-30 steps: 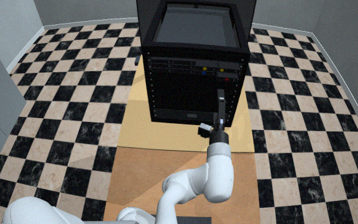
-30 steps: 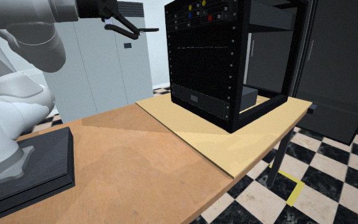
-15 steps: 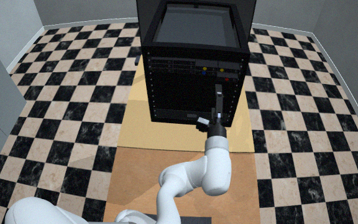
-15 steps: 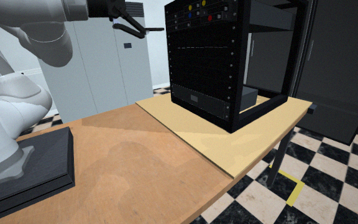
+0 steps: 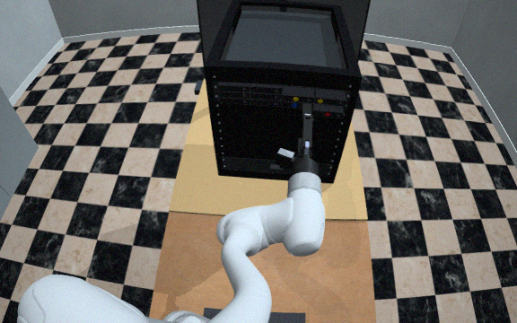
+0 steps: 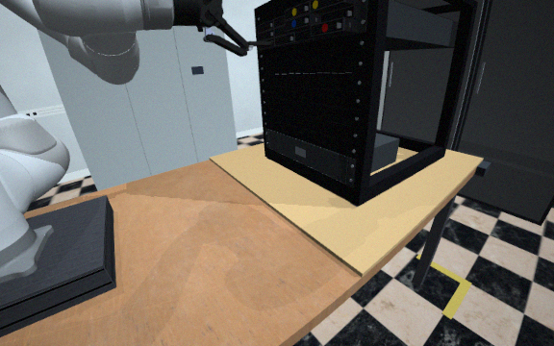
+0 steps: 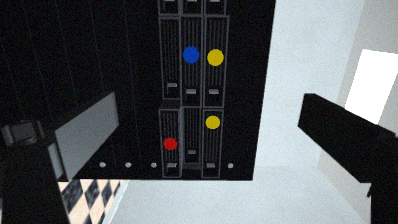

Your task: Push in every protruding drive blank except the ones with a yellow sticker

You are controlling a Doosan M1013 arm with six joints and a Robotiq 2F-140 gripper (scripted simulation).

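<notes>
The black rack [image 5: 281, 69] [image 6: 368, 144] [image 7: 240, 150] stands upright, with drive blanks in its upper front. The blank with a red sticker [image 5: 328, 114] [image 6: 325, 27] [image 7: 170, 144], at the right end of the lowest row, sticks out. The plain blank [image 7: 191, 131] above it sits further in. Two blanks bear yellow stickers [image 6: 315, 4] [image 7: 215, 57] in the top row; one in the middle row bears a blue sticker [image 6: 293, 23] [image 7: 191, 54]. How far these stand out is hard to tell. My gripper [image 5: 307, 117] [image 7: 209, 109] is open and empty, close before the rack front; contact cannot be told.
The rack stands on a pale board [image 5: 196, 193] [image 6: 306, 207] on the brown table [image 6: 186, 269]. A panel with a grey label [image 6: 300, 152] sits low in the rack. A dark cabinet [image 6: 513, 120] stands behind it. The arm's base plinth [image 6: 75, 250] is at the near end.
</notes>
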